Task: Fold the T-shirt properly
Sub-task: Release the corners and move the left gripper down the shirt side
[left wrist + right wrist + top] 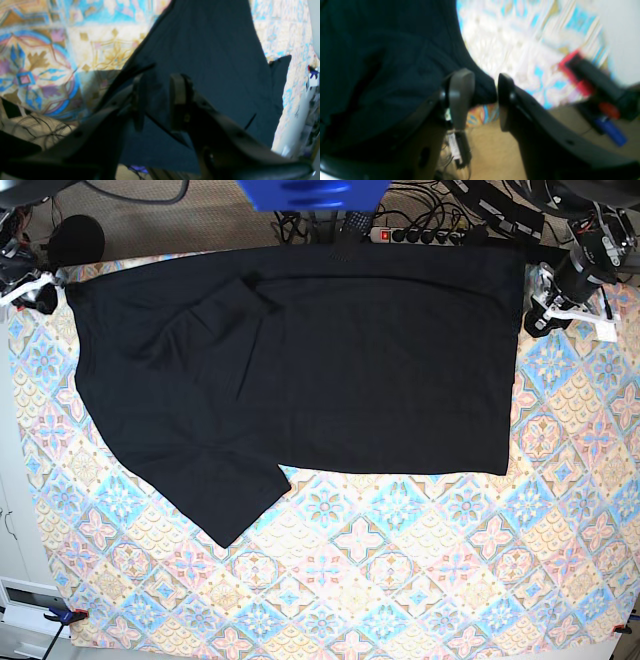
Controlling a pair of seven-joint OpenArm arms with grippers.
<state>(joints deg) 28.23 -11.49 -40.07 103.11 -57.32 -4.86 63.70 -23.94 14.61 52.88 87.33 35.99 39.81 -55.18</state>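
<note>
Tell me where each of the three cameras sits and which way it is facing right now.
Left wrist: rides behind the left hand, looking past its parted fingers at the T-shirt on the patterned cloth.
Right wrist: rides behind the right hand, facing the T-shirt's edge and patterned cloth; fingers apart.
Base: overhead, looking straight down on the spread T-shirt; the left hand shows at its right edge, the right hand at its left.
Shared: T-shirt and patterned cloth.

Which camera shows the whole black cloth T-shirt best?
The base view: the plain black cloth T-shirt lies spread on the patterned tablecloth, outline fully visible. The wrist views show only blurred parts of it.
</note>
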